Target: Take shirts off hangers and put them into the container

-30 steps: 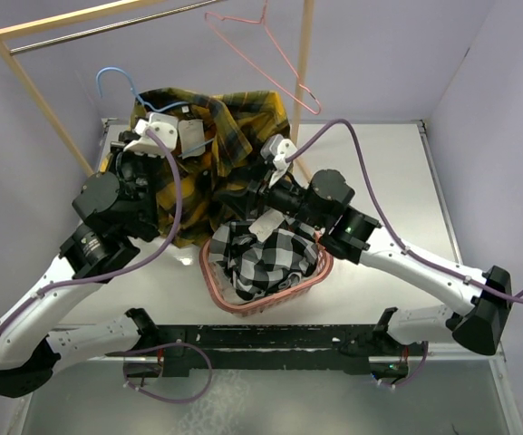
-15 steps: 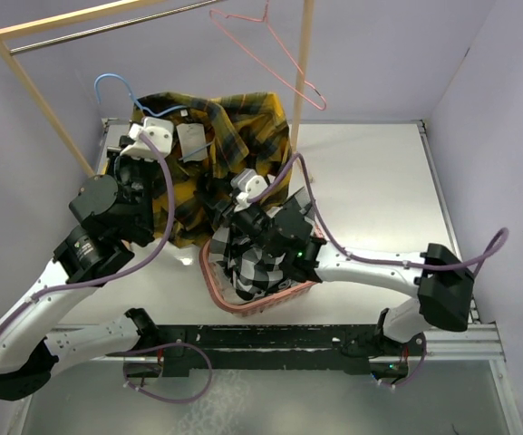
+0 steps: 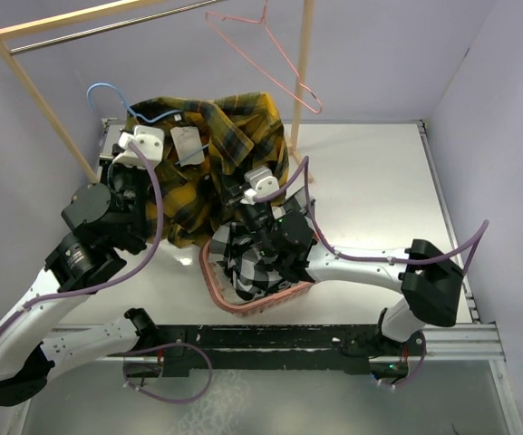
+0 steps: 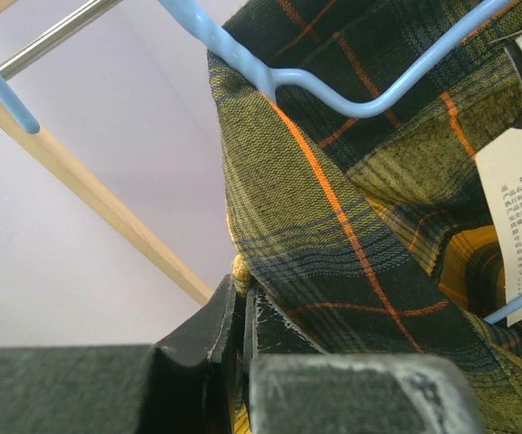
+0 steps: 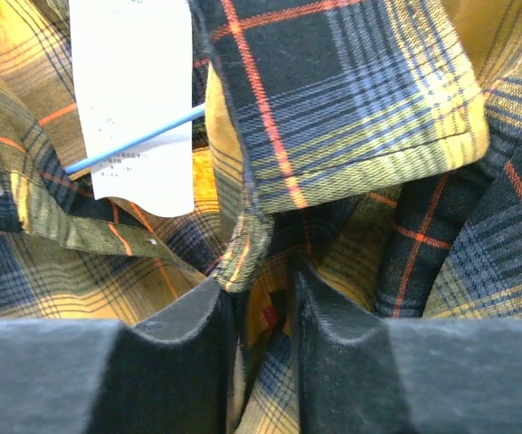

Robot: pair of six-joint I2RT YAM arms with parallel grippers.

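A yellow and dark plaid button-up shirt [image 3: 229,136] is held up bunched above the far left of the white counter [image 3: 379,181], just beyond an oval pink plastic laundry basket [image 3: 214,283] with slotted sides. A thin light blue wire hanger [image 4: 324,93] is threaded through the shirt's collar, its hook sticking out to the far left. The left gripper [image 4: 241,303] is clenched on an edge of this shirt below the hanger, with yellow cloth showing in the thin seam between its fingers. The right gripper [image 5: 261,285] is pushed into the middle of the same shirt; its jaws stand narrowly apart with a fold of the plaid between them, and I cannot tell whether they pinch it. A white paper tag [image 5: 134,99] hangs inside the collar. A black and white checked shirt [image 3: 252,263] lies crumpled inside the basket. A thin pink wire hanger [image 3: 261,62] hangs bare from the metal rod [image 3: 107,27] of the wooden rack [image 3: 43,104] at the far side.
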